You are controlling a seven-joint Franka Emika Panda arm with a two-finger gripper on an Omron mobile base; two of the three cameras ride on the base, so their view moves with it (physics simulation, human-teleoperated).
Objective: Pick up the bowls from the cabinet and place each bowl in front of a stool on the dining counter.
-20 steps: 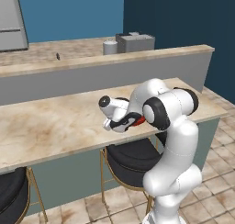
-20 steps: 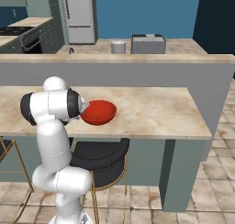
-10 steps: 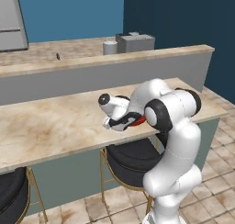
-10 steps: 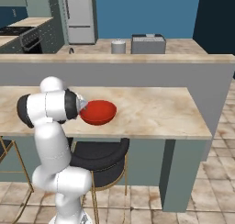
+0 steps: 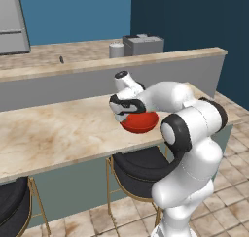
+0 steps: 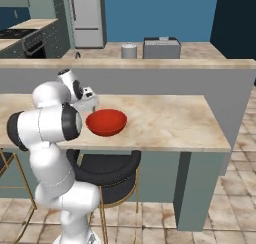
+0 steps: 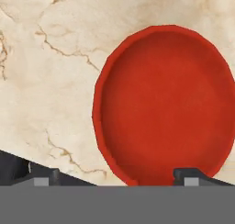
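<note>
A shallow glossy red bowl (image 5: 141, 122) (image 6: 106, 122) (image 7: 165, 103) sits upright on the beige marble dining counter (image 5: 58, 129) (image 6: 165, 123) (image 7: 46, 81), close to its front edge. Directly below it stands a black padded stool (image 5: 138, 168) (image 6: 107, 168) on a gold wire frame. My gripper (image 5: 124, 115) (image 6: 87, 105) (image 7: 118, 177) hovers just over the bowl's near rim. It is open, its jaws spread wide with nothing between them. The cabinet is out of view.
A second stool (image 5: 9, 207) stands to the left under the counter. A raised grey ledge backs the counter; beyond it a worktop carries a grey box appliance (image 5: 142, 44) (image 6: 161, 48) and a small canister (image 5: 116, 50) (image 6: 129, 51). A fridge (image 6: 86, 15) stands further back.
The jaws have opened and let go of the red bowl, which stays resting on the counter. The hand has drawn back slightly from it.
</note>
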